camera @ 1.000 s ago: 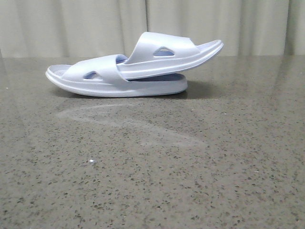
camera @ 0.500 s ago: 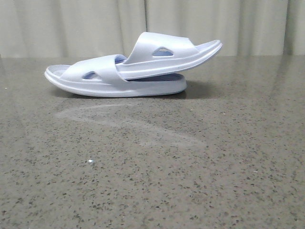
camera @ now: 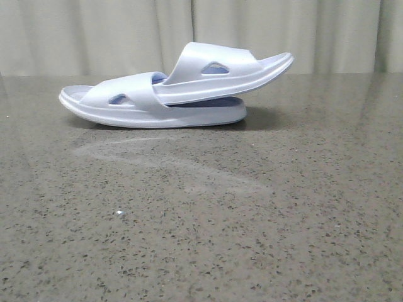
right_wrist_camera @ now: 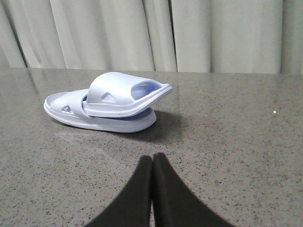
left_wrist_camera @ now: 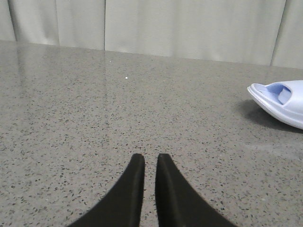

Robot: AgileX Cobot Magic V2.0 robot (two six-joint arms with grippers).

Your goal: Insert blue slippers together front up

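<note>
Both sets of jaws are closed and grip nothing. On the left gripper (left_wrist_camera: 150, 163) the two black fingers stand nearly together, a thin slit of table showing between the tips. On the right gripper (right_wrist_camera: 152, 161) the fingers meet along their full visible length. Each gripper hangs above bare tabletop, apart from the footwear.

The blue slippers (camera: 170, 91) sit toward the far edge of the table (camera: 252, 239), left of centre in the front view, lying side-on to that camera. They are nested: the lower slipper (camera: 104, 104) rests flat on its sole, and one end of the upper slipper (camera: 233, 69) is pushed in under the lower one's strap. The upper slipper's free end is tilted upward to the right and overhangs the lower sole, clear of the table. Both straps face up, each showing its triangular side cut-out.

The right wrist view shows the pair (right_wrist_camera: 106, 101) ahead of the closed fingers, casting a shadow on the table beside it. The left wrist view catches only one tip of a slipper (left_wrist_camera: 281, 99) at the picture's edge, well away from the left fingers.

The table is dark speckled stone, glossy. A pale curtain (camera: 94, 31) hangs behind it.
</note>
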